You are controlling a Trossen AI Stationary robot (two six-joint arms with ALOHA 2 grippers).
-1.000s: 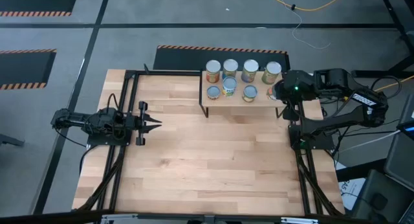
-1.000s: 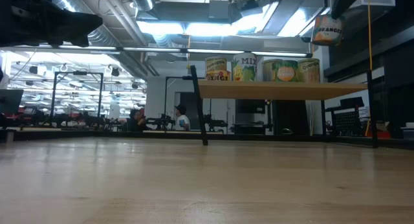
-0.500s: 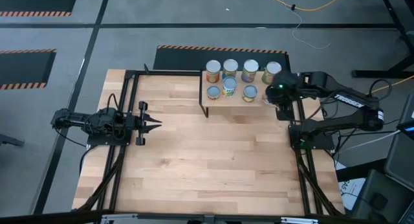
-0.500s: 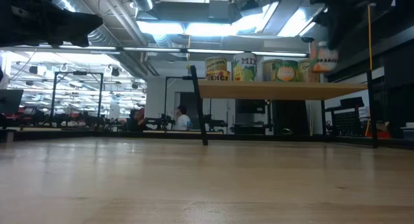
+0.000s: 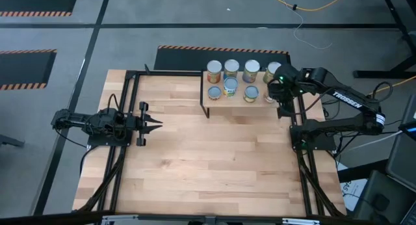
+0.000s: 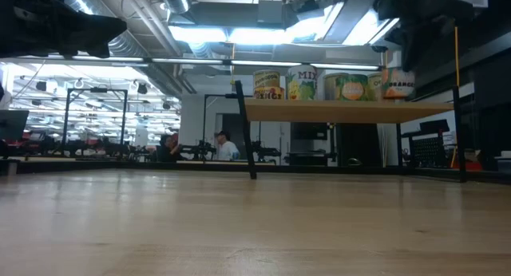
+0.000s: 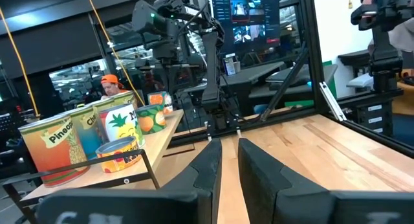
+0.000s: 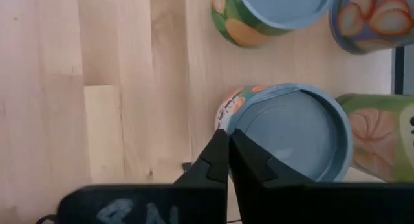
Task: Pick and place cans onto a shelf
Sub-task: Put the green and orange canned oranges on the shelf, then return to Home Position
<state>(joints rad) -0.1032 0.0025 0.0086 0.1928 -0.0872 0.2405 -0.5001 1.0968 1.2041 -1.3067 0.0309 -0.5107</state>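
While right end effector [image 5: 273, 90] is hovering over shelf [image 5: 236, 99] right end, holding orange can [image 6: 397, 83], placing step seems underway. Next: opening beside other cans [image 5: 232, 79]. Left end effector [image 5: 153, 126], fingers nearly together, is waiting above worktop [image 5: 208, 160], well apart from shelf.

Two dark arms, white TROSSEN lettering, green light, black cables

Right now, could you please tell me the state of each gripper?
Left gripper: closed, holding nothing.
Right gripper: closed, apparently pinching the rim of the orange can at the right end of the shelf.
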